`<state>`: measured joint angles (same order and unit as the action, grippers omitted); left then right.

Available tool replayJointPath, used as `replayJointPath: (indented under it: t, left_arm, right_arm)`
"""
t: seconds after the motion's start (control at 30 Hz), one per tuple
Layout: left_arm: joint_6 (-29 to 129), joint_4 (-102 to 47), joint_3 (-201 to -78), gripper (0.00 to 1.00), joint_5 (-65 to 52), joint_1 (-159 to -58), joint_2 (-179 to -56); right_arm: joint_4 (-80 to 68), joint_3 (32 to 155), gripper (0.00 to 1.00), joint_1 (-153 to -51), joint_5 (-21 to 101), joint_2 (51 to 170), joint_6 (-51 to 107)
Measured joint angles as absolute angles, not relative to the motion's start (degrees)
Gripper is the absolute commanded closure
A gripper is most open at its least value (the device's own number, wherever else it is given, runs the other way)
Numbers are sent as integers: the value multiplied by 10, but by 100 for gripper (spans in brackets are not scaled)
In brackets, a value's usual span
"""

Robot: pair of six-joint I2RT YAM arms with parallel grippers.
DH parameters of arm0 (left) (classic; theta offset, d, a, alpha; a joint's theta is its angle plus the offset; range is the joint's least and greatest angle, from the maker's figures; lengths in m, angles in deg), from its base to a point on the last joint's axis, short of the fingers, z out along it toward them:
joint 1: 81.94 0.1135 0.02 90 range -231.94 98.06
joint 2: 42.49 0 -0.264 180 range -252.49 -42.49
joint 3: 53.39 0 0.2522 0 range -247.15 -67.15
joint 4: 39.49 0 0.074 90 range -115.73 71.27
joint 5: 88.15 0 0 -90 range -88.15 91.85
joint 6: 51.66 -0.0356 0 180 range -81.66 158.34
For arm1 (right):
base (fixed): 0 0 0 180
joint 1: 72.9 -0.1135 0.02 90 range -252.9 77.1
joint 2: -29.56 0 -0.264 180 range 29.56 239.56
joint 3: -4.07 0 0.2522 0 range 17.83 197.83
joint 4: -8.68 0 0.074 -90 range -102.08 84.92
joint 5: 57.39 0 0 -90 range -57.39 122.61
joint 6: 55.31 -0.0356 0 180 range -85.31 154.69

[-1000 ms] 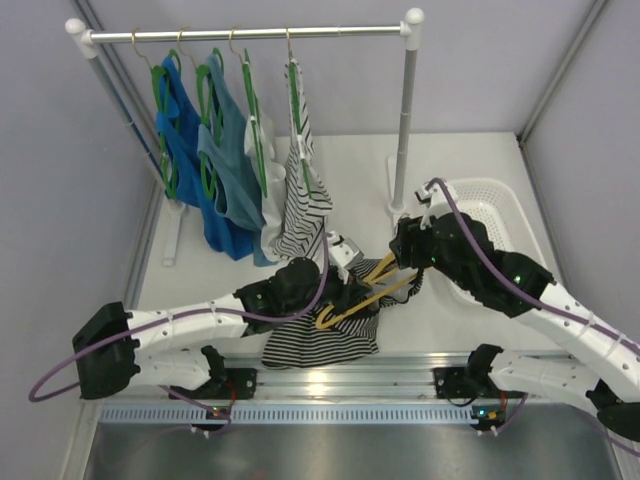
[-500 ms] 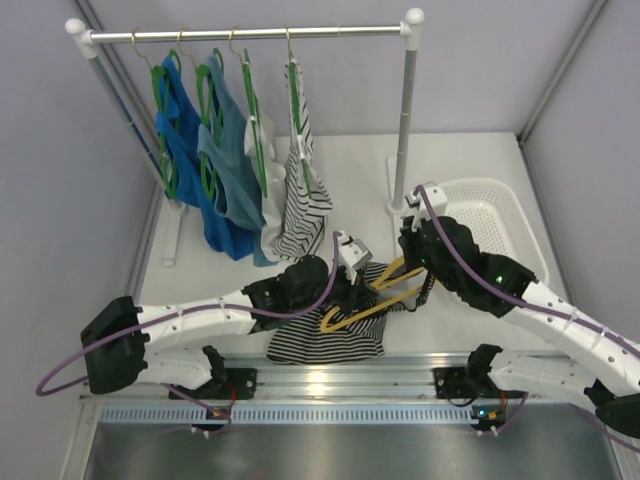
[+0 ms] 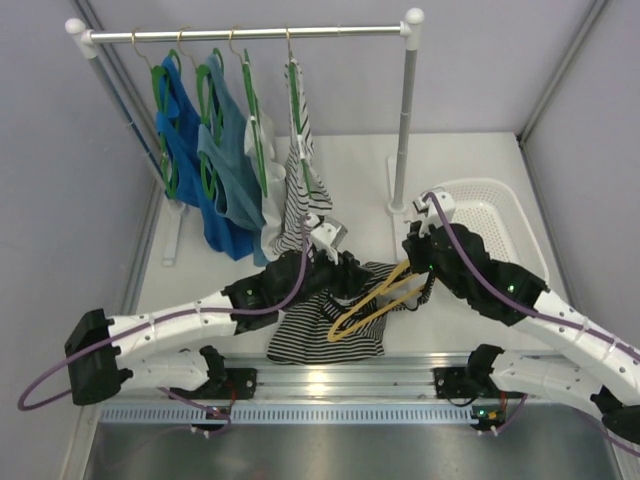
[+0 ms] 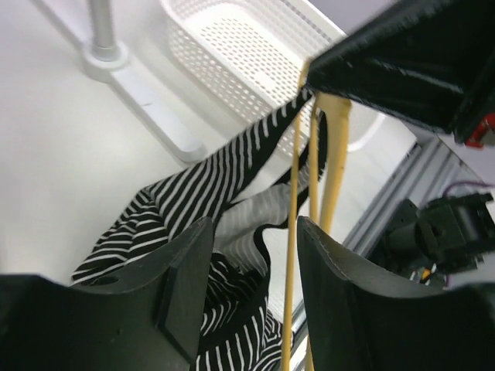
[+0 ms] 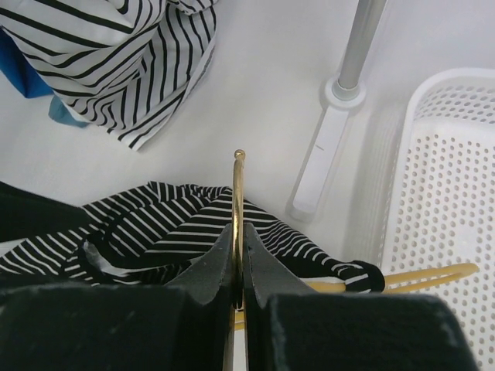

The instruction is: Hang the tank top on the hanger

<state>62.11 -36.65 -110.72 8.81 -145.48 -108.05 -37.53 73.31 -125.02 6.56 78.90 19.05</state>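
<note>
The right gripper (image 5: 238,232) is just left of the white basket (image 3: 500,195), near its front corner. Its jaws are pressed together on the metal hook of the yellow hanger (image 4: 334,154). The hanger slants away from the basket toward the arms' edge of the table (image 3: 350,170), its hook end nearest the basket and its triangle held over the cloth.

The tank top (image 3: 310,340) lies crumpled on the table left of the basket, most of it under and beyond the hanger's far end. A striped strip with black edging rises from the heap to the hanger close under the right gripper. Whether it is looped around the wire cannot be told.

The left gripper (image 4: 251,232) hovers over the heap, farther from the basket than the right one. Its jaws stand apart and hold nothing. One yellow wire of the hanger runs through the gap, close beside the finger on the basket's side.
</note>
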Motion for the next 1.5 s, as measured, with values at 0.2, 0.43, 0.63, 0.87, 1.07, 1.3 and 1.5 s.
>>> replayJointPath:
  t: [0.2,0.43,0.63,0.87,1.07,1.3,1.5]
  left_arm:
    - [698,-237,-1143,46,197,-1454,-1041]
    - [784,-87,-1143,45,213,-1442,-1021]
    - [833,-38,-1132,42,177,-1441,-1023]
    - [848,-30,-1125,41,153,-1441,-1070]
    - [847,-34,-1125,44,146,-1441,-1115]
    - [842,-39,-1124,70,143,-1437,-1144]
    - [832,-41,-1124,97,141,-1435,-1143]
  right_arm:
    - [-377,730,100,-1250,64,787,190]
    - [-377,730,100,-1252,61,788,190]
    - [-377,730,100,-1254,57,788,186]
    - [-377,729,100,-1258,54,788,180]
    - [-377,729,100,-1260,50,788,180]
    - [-378,729,100,-1261,39,792,179]
    - [-388,729,100,-1262,13,795,166]
